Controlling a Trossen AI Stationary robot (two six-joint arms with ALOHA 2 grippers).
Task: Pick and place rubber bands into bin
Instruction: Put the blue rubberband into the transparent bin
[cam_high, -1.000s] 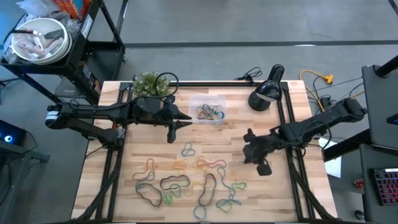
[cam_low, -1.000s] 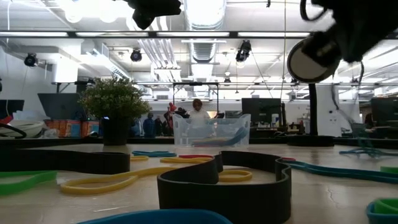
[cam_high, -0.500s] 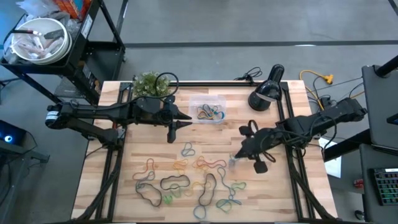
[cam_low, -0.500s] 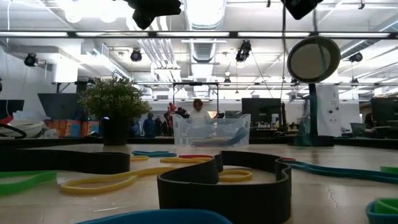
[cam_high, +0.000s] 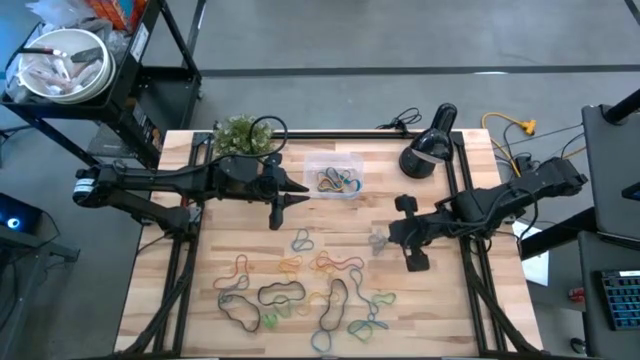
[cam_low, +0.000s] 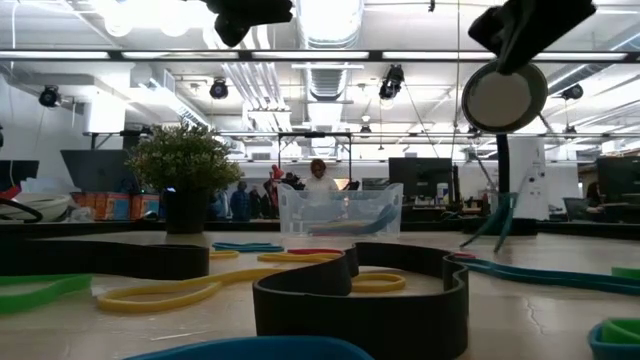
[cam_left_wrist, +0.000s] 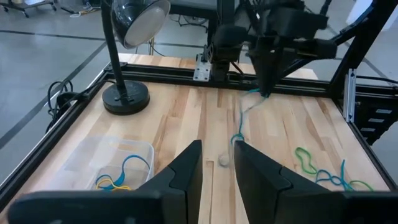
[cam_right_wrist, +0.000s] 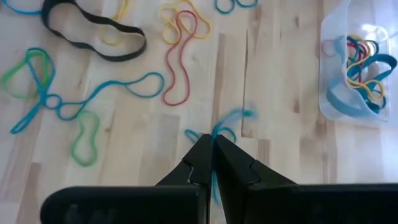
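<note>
Since half a second ago my right gripper (cam_right_wrist: 211, 146) rose; its fingers stayed pinched on a blue rubber band (cam_right_wrist: 233, 118) hanging lengthwise down toward the surface (cam_high: 470, 300). Left gripper (cam_high: 277, 215) waited half-open, empty.

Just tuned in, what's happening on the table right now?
The right gripper is shut on a thin blue rubber band, which dangles above the wooden table, right of the small clear plastic bin. That bin already holds several bands. The left gripper hangs just left of the bin, empty. Many loose coloured rubber bands are still scattered over the near half of the table.
</note>
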